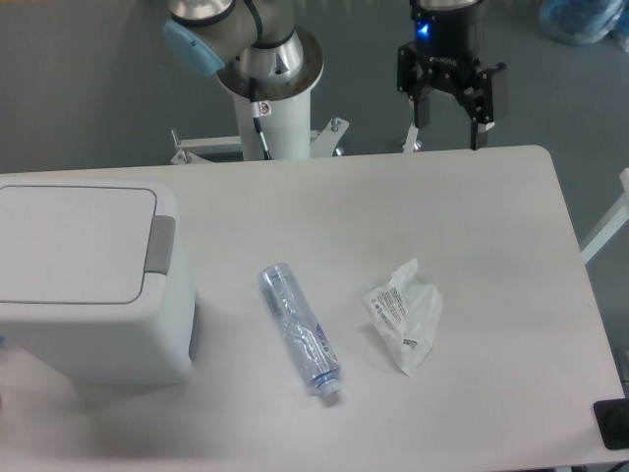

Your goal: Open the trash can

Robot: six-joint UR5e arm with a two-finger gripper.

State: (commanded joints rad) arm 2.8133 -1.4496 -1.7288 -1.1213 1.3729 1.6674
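The trash can (88,285) is a large boxy white bin at the left of the table, its flat lid (74,244) lying closed. A grey push tab (162,246) sits on the lid's right edge. My gripper (446,138) hangs above the table's far edge, well to the right of the bin and clear of it. It is open, its two black fingers (482,126) spread, with nothing between them.
A crushed clear plastic bottle (299,329) lies in the middle of the table, cap toward the front. A crumpled white wrapper (405,315) lies to its right. The arm's white base column (270,88) stands behind the table's far edge.
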